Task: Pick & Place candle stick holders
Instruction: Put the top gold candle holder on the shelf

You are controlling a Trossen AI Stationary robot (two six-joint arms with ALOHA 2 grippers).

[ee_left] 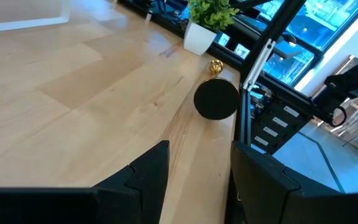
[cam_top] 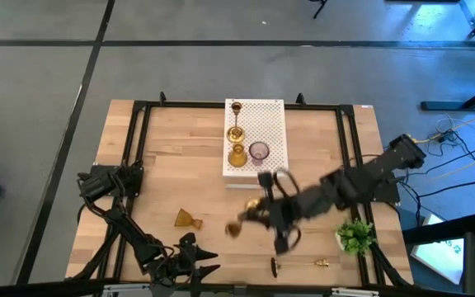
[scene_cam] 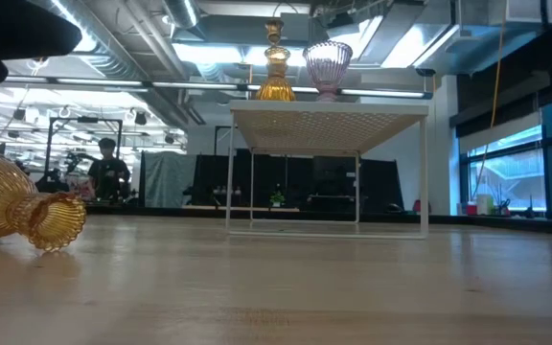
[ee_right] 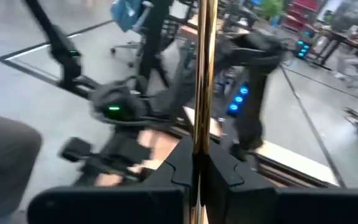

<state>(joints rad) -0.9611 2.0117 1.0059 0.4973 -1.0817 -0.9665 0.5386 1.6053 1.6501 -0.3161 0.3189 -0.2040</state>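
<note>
A white perforated box [cam_top: 269, 124] stands at the table's far middle. On its top stand a brass candlestick [cam_top: 236, 122], an amber glass holder [cam_top: 237, 155] and a purple glass holder [cam_top: 259, 151]. Another amber glass holder [cam_top: 188, 219] lies on its side on the table. My right gripper [cam_top: 258, 216] is above mid-table, shut on a brass candlestick [cam_top: 236, 228]. My left gripper [cam_top: 213, 268] stands open at the near edge and points at a dark round disc [ee_left: 216, 98] with a brass piece [ee_left: 215, 65] behind it. My right gripper pinches the brass candlestick's slim shaft [ee_right: 199, 134] between its two fingers. The fingers lie across the shaft and come from the table's right side. The candlestick is lifted clear of the table, slanting, with its round end [cam_top: 233, 229] toward the near left.
A small green plant in a white pot [cam_top: 355, 235] stands at the near right. A black frame [cam_top: 138, 132] runs round the tabletop. The box stands on thin white legs [scene_cam: 230, 172]. People show in the room beyond the table.
</note>
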